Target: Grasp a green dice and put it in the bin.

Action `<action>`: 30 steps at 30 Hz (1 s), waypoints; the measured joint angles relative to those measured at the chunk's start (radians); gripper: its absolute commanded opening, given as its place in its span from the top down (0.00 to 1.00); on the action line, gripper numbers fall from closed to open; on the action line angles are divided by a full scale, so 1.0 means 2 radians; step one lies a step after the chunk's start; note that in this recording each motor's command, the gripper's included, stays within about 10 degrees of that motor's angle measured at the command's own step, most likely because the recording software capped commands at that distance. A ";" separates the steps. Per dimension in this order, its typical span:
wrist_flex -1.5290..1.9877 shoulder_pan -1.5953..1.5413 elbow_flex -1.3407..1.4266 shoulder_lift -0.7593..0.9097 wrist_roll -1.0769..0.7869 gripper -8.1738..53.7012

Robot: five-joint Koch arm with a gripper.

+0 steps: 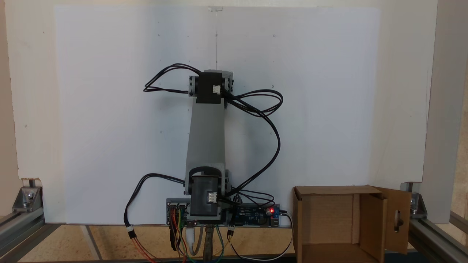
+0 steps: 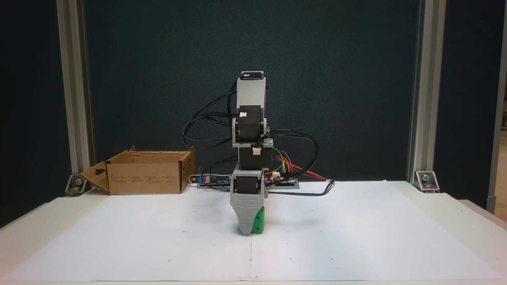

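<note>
The green dice rests on the white paper near the middle of the table. My gripper points straight down with its tip at the paper. Its ridged grey jaw stands directly in front of the dice and covers the dice's left part. The second jaw is hidden behind the first, so the grip is unclear. From above, the arm stretches over the sheet and covers what lies beneath it. The bin is a brown cardboard box with open flaps, standing back left beside the arm's base. It appears at the lower right from above.
A controller board with coloured wires lies at the arm's base, and black cables loop off the arm. Aluminium frame posts stand at the table's back corners. A white paper sheet covers the table.
</note>
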 measured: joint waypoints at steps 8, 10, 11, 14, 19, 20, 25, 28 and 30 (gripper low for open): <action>-0.005 0.002 0.000 0.001 0.001 0.68; 0.001 0.003 0.000 0.008 0.000 0.68; 0.014 0.004 -0.004 0.015 0.001 0.68; 0.080 0.017 -0.066 0.048 0.000 0.68; 0.207 0.033 -0.183 0.097 0.001 0.68; 0.229 0.035 -0.193 0.107 0.001 0.68; 0.252 0.057 -0.198 0.133 0.001 0.68; 0.252 0.088 -0.198 0.154 0.000 0.68; 0.243 0.125 -0.198 0.174 -0.002 0.68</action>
